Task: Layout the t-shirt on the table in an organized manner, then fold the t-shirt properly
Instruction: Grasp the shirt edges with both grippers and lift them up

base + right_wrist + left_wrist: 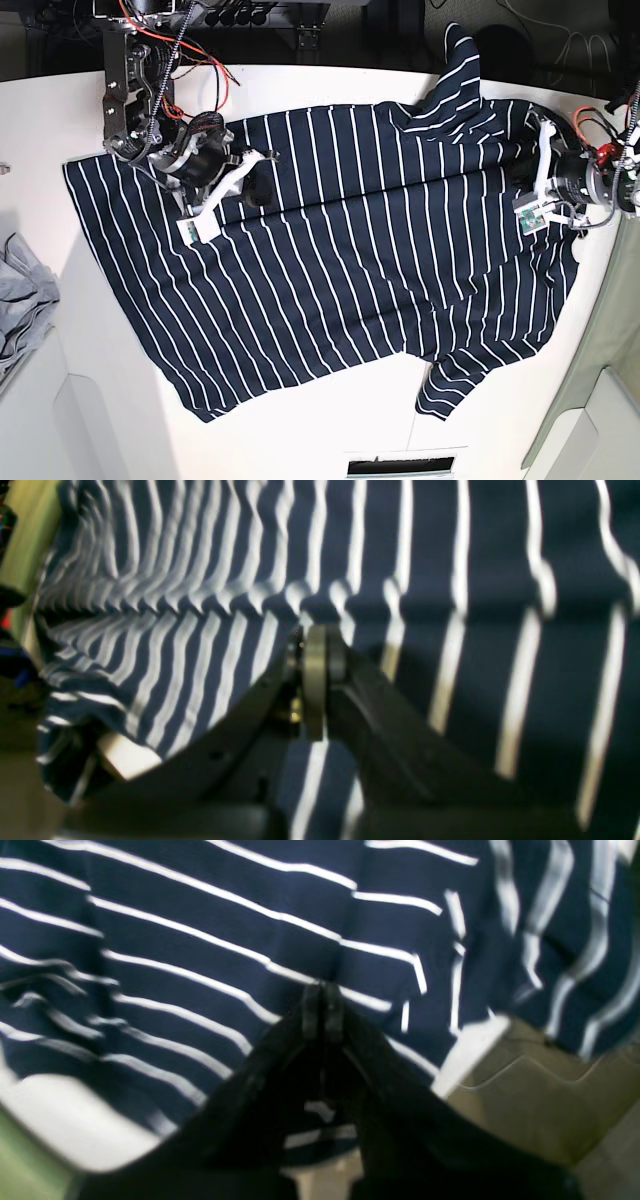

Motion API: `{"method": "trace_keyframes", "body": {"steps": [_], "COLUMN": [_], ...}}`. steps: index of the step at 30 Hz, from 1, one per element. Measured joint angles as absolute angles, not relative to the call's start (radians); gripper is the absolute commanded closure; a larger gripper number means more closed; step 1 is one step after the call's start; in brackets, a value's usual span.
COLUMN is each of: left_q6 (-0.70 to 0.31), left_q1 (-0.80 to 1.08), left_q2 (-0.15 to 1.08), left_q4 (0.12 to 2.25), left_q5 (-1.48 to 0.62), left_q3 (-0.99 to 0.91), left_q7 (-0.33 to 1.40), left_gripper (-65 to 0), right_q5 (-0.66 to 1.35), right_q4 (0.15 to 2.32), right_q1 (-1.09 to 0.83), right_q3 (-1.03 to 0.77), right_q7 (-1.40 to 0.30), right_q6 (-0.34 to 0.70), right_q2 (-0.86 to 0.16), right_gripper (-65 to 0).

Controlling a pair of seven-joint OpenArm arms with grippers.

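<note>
- No container shows in any view; the t-shirt [330,250] lies spread askew on the white table [300,440], covering most of its middle, striped side up.
- One sleeve [455,65] reaches toward the table's far edge, the other [455,385] toward the near edge; the hem end runs along the left side of the base view, close to the table's left edge.
- A crumpled light grey cloth [22,295] sits at the table's left edge, cut off by the frame.
- The right gripper [316,630] is raised near the table's far left corner; its fingers are pressed together, and the cloth ridges up in a long fold just ahead of the tips. Whether fabric is pinched between them cannot be made out.
- The left gripper [322,990] is raised at the table's right edge, fingers together, tips touching the fabric; it seems to hold a fold of the shirt.
- Both wrist views are blurred, and the gripper bodies hide the cloth directly beneath them.
- In the left wrist view the shirt's edge hangs past the table's corner, with floor showing below.
- The collar is hidden behind the left arm in the base view.
</note>
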State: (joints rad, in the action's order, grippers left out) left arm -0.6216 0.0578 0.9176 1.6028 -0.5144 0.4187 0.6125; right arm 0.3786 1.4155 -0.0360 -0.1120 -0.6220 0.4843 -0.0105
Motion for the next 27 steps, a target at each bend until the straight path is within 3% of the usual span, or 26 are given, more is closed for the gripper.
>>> {"method": "trace_keyframes", "body": {"steps": [5, 10, 18, 24, 27], "left_q6": [-0.606, -0.613, -0.613, -0.608, -0.553], "left_q1": [0.069, 0.097, 0.102, 0.090, 0.093], "left_q2": [0.808, 0.744, 0.568, 0.492, 0.405], "left_q4": [1.472, 1.472, 1.523, 1.525, 1.526], "left_q5": [-0.457, -0.458, -0.490, -0.484, -0.418], "left_q3": [0.419, 0.410, 0.428, 0.589, 0.685], "left_q7": [0.612, 0.612, 0.707, 0.663, 0.615], "left_gripper": [0.0, 0.0, 0.0, 0.0, 0.0], "right_q5": [0.374, 0.341, 0.234, 0.227, 0.219], "right_q4": [1.415, 1.372, 1.046, 0.817, 0.754], "right_q1": [-0.055, -0.027, 0.239, 0.443, 0.521], "right_q3": [-0.249, -0.294, -0.286, -0.265, -0.212], "right_q7": [-0.622, -0.577, -0.464, -0.429, -0.421], "right_q6": [0.469, 0.441, 0.406, 0.398, 0.399], "right_q2": [-0.017, -0.033, -0.033, -0.030, -0.005], "right_gripper": [0.0, 0.0, 0.0, 0.0, 0.0]}}
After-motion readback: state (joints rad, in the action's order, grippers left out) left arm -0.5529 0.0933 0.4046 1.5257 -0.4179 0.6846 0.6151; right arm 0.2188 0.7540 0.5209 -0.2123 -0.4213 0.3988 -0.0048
